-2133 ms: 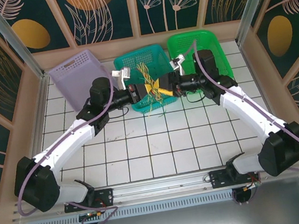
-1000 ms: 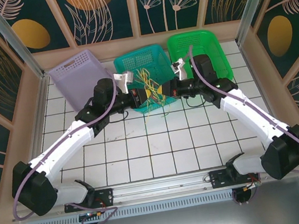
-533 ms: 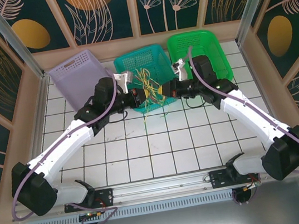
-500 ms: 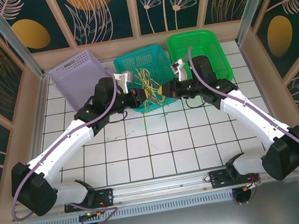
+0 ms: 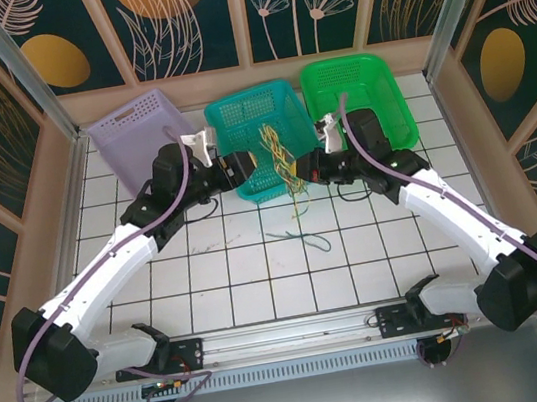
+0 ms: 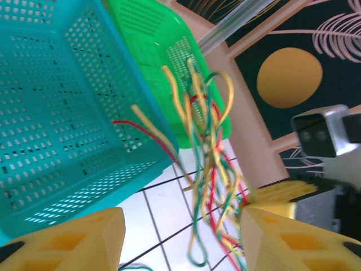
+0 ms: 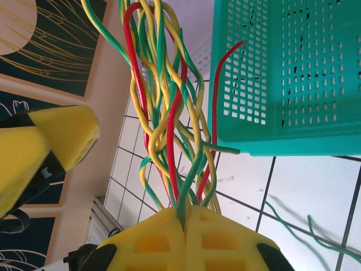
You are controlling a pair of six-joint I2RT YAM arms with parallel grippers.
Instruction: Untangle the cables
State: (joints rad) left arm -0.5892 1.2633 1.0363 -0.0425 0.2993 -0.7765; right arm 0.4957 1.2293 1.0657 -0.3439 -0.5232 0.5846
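The right tool [image 7: 184, 219] is clamped shut on the root of the cable bundle [image 7: 169, 107], with green, yellow and red strands pinched together between its yellow fingers. The left tool [image 6: 179, 223] stands open and grips nothing. The bundle's loops hang ahead of its gap, though I cannot tell whether any strand brushes a finger.

From overhead, the bundle runs from the right tool up and slightly leftward, over the teal basket [image 5: 253, 127]. Its long axis therefore lies roughly across the line between the two tools. One green strand [image 5: 299, 235] lies apart on the tiled surface [image 5: 261, 283], nearer the arm bases.

The left tool is nearer the free ends, so singling out one strand there looks like the coming job.
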